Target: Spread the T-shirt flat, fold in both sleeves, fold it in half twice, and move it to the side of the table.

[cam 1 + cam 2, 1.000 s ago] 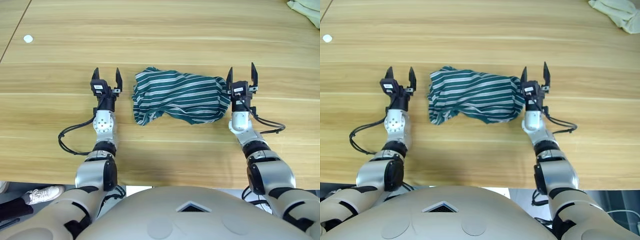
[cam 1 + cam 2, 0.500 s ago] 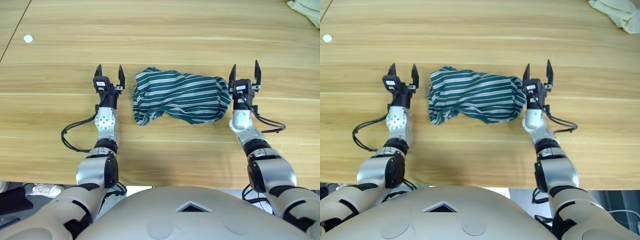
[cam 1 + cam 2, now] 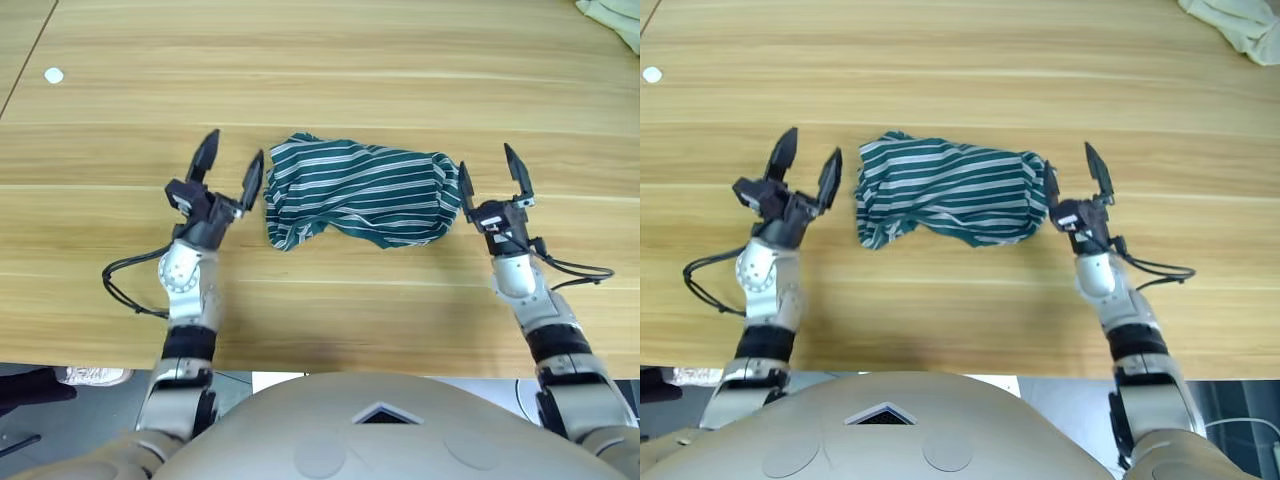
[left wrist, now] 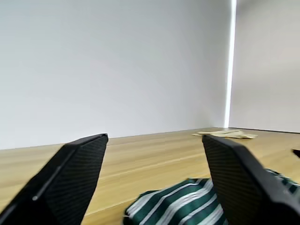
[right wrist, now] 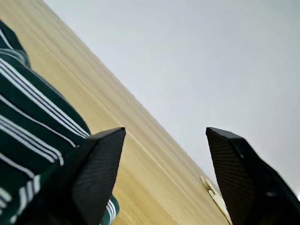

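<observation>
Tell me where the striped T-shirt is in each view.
Left eye view: T-shirt centred between left hand and right hand.
Right eye view: T-shirt, same spot.
Left wrist view: T-shirt between the fingers.
Right wrist view: T-shirt beside one finger.
Landmark: pale cloth, far right corner.

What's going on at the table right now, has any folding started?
No folding has started. The green-and-white striped T-shirt lies bunched in a heap on the light wooden table, not spread flat. The left pincer and the right pincer are both open, one close beside each end of the heap, and neither is gripping the fabric. A pale crumpled cloth lies at the table's far right corner.
</observation>
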Controlling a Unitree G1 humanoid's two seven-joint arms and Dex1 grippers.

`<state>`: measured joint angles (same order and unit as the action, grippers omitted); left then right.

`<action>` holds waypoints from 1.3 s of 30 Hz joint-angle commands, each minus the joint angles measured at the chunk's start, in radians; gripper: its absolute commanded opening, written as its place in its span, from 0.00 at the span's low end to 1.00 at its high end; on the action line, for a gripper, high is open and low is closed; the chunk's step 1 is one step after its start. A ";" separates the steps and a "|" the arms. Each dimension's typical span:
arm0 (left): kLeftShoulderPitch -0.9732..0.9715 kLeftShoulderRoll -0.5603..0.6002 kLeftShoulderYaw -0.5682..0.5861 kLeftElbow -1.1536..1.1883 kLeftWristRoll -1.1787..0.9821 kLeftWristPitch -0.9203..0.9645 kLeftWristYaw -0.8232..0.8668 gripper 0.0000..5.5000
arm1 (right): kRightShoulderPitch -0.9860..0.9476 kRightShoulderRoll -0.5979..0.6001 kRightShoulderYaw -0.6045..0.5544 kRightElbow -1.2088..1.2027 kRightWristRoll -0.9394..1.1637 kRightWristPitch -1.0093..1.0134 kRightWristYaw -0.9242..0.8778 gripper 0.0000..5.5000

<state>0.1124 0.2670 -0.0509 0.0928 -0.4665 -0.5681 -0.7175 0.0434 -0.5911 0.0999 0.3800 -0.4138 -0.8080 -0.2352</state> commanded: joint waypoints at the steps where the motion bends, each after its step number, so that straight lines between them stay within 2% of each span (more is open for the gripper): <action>1: 0.145 0.150 -0.055 -0.216 0.098 0.077 -0.088 0.68 | 0.147 -0.150 -0.042 -0.284 0.057 0.079 0.223 0.58; 4: 0.203 0.239 -0.077 -0.248 0.330 0.116 -0.065 0.68 | 0.284 -0.245 -0.060 -0.447 0.067 0.131 0.378 0.58; 6: 0.202 0.253 -0.093 -0.257 0.430 0.184 -0.027 0.68 | 0.327 -0.271 -0.071 -0.491 0.079 0.160 0.446 0.58; 10: 0.151 0.244 -0.123 -0.224 0.496 0.265 -0.003 0.68 | 0.280 -0.253 -0.014 -0.392 0.000 0.187 0.505 0.58; 16: 0.083 0.237 -0.151 -0.144 0.597 0.322 0.059 0.68 | 0.181 -0.210 0.088 -0.259 -0.187 0.208 0.481 0.58; 30: 0.052 0.241 -0.152 -0.118 0.637 0.343 0.103 0.68 | 0.156 -0.164 0.178 -0.219 -0.242 0.197 0.408 0.58; 36: 0.048 0.234 -0.136 -0.106 0.603 0.341 0.108 0.50 | 0.126 -0.160 0.204 -0.190 -0.255 0.188 0.384 0.58; 39: 0.049 0.232 -0.142 -0.112 0.594 0.333 0.097 0.41 | 0.104 -0.155 0.202 -0.159 -0.262 0.200 0.353 0.48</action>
<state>0.1738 0.4999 -0.1894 -0.0180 0.1418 -0.2342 -0.6156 0.1376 -0.7573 0.2787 0.1685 -0.6266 -0.6379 0.1044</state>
